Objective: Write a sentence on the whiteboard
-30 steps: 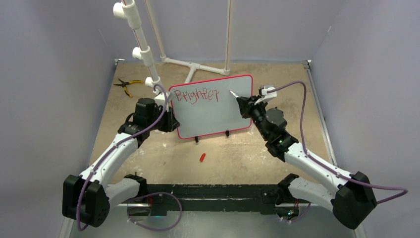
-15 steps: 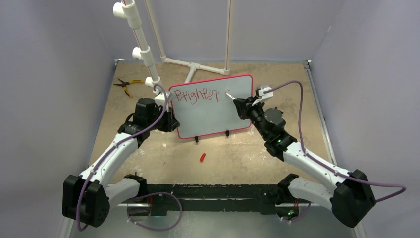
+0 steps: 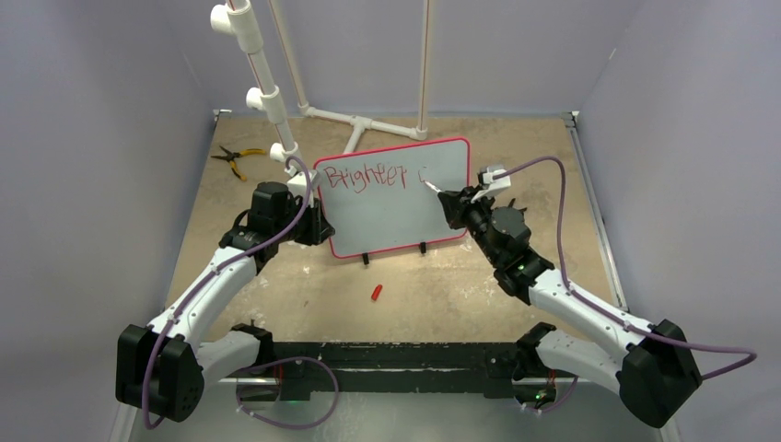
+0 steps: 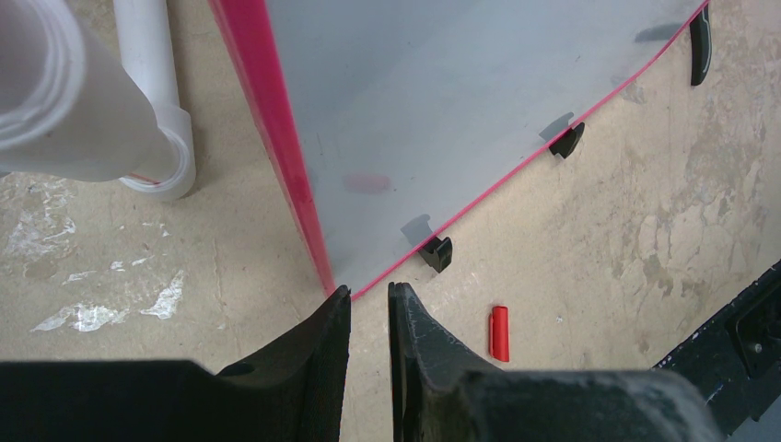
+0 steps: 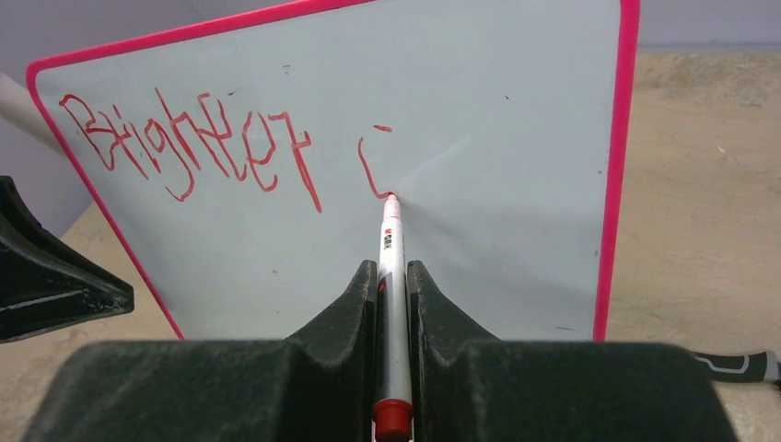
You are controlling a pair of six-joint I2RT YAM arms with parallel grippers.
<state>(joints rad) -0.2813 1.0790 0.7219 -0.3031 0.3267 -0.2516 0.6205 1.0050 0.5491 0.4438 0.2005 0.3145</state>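
Observation:
The whiteboard (image 3: 396, 216) stands tilted on its black feet (image 4: 436, 253), its red frame (image 5: 612, 184) showing in the right wrist view. The sentence (image 5: 193, 147) reads "Brighter" in red along the top row (image 3: 366, 177), with a small dot and a curved stroke to its right. My right gripper (image 5: 391, 267) is shut on a white marker (image 5: 390, 239), whose tip touches the board at the foot of that stroke. My left gripper (image 4: 368, 291) sits at the board's lower left corner (image 3: 316, 224), jaws narrowly apart, with the corner at its fingertips.
A red marker cap (image 3: 376, 293) lies on the table in front of the board, and shows beside the left fingers (image 4: 498, 333). Yellow-handled pliers (image 3: 235, 158) lie at the back left. A white pipe frame (image 3: 359, 124) stands behind the board, one post (image 4: 147, 92) close to its left edge.
My right gripper has carried the marker left, then down the board, leaving a new dot and curved stroke right of "Brighter". The left arm and the board have not moved.

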